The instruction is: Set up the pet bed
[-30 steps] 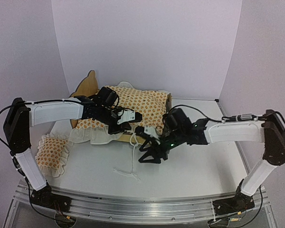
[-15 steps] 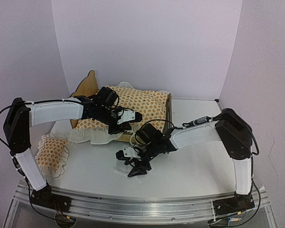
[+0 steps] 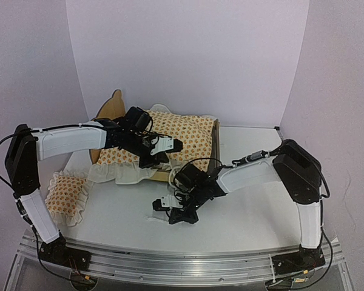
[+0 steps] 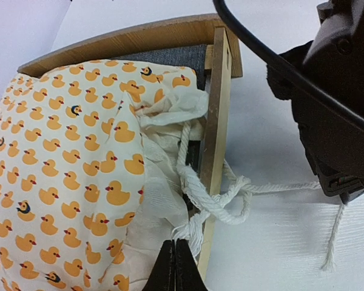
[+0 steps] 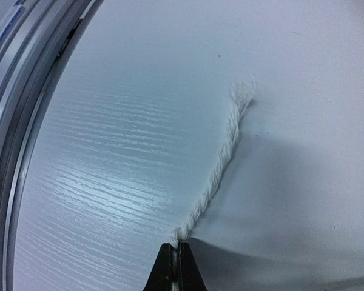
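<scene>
You are pinching the cord [image 5: 221, 170] tight in your right hand [image 5: 175, 259] just in front of the pet bed [image 4: 217, 121], its length running back toward that bed.

The cushion [image 4: 67, 151] hides most of the base of the bed [image 4: 218, 121]. From above, the left arm [image 3: 67, 140] covers part of its headboard [image 3: 111, 108]; the cord [image 4: 273, 189] beside the bed barely shows.

Your left arm [image 3: 67, 140] and right arm [image 3: 249, 176] wear white covers between black joints; a black cable [image 4: 279, 68] runs along each.
</scene>
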